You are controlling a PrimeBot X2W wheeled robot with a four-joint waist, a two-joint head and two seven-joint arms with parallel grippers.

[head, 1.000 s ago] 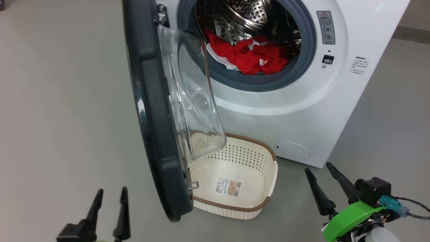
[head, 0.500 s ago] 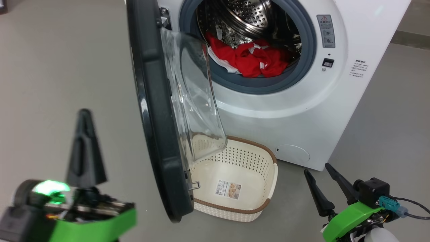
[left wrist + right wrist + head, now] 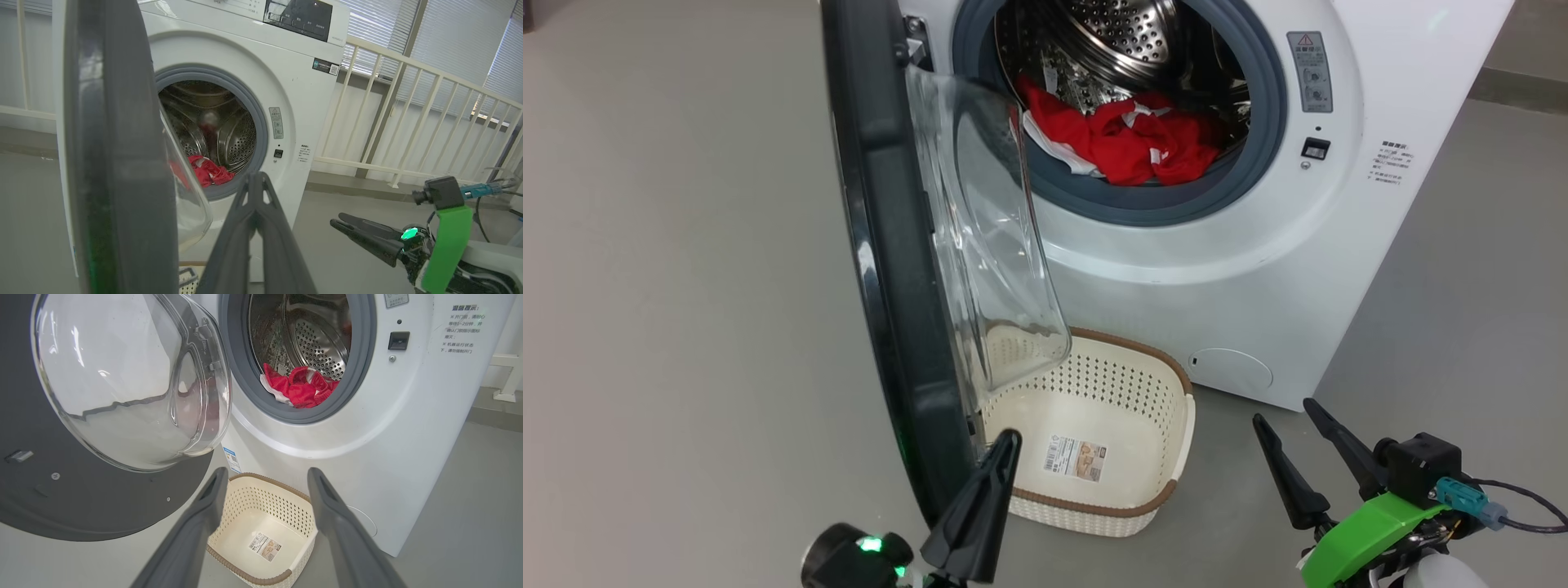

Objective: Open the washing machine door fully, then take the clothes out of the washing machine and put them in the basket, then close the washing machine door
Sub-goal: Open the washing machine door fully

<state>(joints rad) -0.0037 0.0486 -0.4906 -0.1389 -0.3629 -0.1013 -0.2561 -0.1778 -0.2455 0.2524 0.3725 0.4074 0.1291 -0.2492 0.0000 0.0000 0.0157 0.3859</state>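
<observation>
The washing machine (image 3: 1241,278) stands with its door (image 3: 890,245) swung partly out, edge-on to me, its glass bowl facing the drum. Red and white clothes (image 3: 1131,143) lie in the drum's front. The basket (image 3: 1098,510) sits on the floor below the door, holding just a paper label. My left gripper (image 3: 1009,441) is shut on nothing, its tip by the door's lower edge, in front of the basket. In the left wrist view the left gripper (image 3: 255,176) points at the opening beside the door rim (image 3: 118,163). My right gripper (image 3: 1283,410) hangs open to the basket's right, and the right wrist view looks between its fingers at the basket (image 3: 249,575) and clothes (image 3: 300,386).
Grey floor (image 3: 686,327) spreads wide to the left of the door. A white railing (image 3: 408,102) and window blinds stand behind and to the right of the machine. A cable trails from my right wrist (image 3: 1519,498).
My left gripper has shut its fingers and swung from the lower left across to the door's bottom edge. The right gripper has stayed open and nearly still. The view shifted slightly.
</observation>
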